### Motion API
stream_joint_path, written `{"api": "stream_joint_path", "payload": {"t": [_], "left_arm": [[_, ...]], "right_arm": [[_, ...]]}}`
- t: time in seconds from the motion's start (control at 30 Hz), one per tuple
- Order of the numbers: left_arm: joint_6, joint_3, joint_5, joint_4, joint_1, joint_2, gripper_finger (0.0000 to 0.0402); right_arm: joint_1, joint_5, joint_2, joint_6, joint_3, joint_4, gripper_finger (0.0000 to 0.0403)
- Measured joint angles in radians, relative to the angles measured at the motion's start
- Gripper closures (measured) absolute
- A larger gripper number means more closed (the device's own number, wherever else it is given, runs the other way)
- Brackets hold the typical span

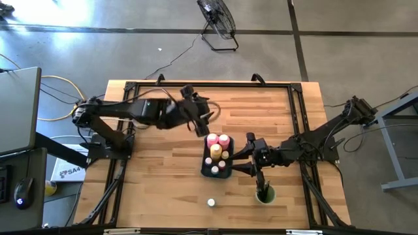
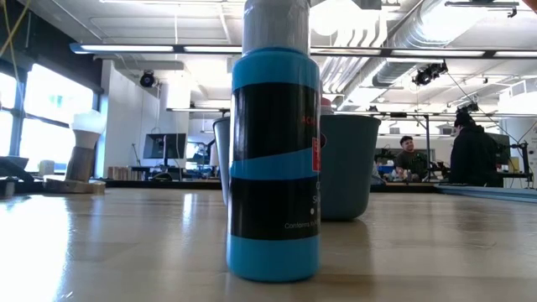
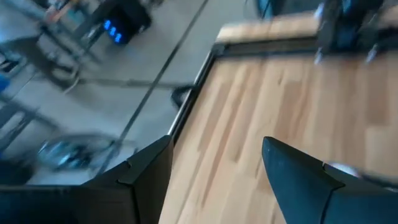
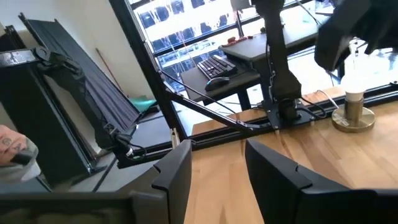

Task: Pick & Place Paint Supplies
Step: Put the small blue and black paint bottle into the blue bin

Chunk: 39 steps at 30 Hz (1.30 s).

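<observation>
A dark tray (image 1: 204,164) near the table's middle holds two pink bottles (image 1: 218,139), a yellow bottle (image 1: 215,151) and small pale-capped jars (image 1: 218,168). One pale-capped jar (image 1: 211,203) stands alone near the front edge; in the low view it shows close up as a blue jar (image 2: 273,159) with a black label. Brushes stand in the green cup (image 1: 264,194). My left gripper (image 1: 205,117) (image 3: 214,146) hangs open, above the table just beyond the tray's far end. My right gripper (image 1: 243,157) (image 4: 217,152) stands open at the tray's right side with nothing between its fingers.
A black frame (image 1: 209,85) runs along the table's edges. In the low view the tray stands behind the blue jar. Bare wood lies to the left of the tray (image 1: 157,176). People sit in the room beyond the table.
</observation>
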Motion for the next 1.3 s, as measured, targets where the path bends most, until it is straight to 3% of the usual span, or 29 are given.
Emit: {"api": "stream_joint_path", "payload": {"t": [0.2, 0.5, 0.67, 0.83, 0.97, 1.2, 1.3], "left_arm": [[0.068, -0.163, 0.129, 0.187, 0.033, -0.145, 0.0160], [0.036, -0.420, 0.197, 0.278, 0.030, -0.447, 0.0160], [-0.027, -0.488, 0.208, 0.239, 0.030, -0.585, 0.0160], [-0.103, -0.518, 0.207, 0.176, 0.030, -0.669, 0.0160], [-0.144, -0.521, 0.204, 0.124, 0.030, -0.682, 0.0160], [-0.147, -0.521, 0.204, 0.068, 0.030, -0.682, 0.0160], [-0.147, -0.521, 0.204, 0.066, 0.030, -0.683, 0.0160]], "right_arm": [[0.000, 0.055, 0.000, 0.059, 0.000, 0.000, 0.0259], [-0.026, 0.067, 0.000, 0.068, 0.000, 0.053, 0.0259], [-0.055, 0.011, 0.011, 0.016, 0.030, 0.083, 0.0259], [-0.070, -0.100, 0.078, -0.088, 0.145, 0.053, 0.0259], [-0.069, -0.171, 0.145, -0.155, 0.269, -0.108, 0.0259], [-0.070, -0.199, 0.252, -0.159, 0.442, -0.515, 0.0259], [-0.076, -0.264, 0.291, -0.160, 0.485, -0.576, 0.0259]]}}
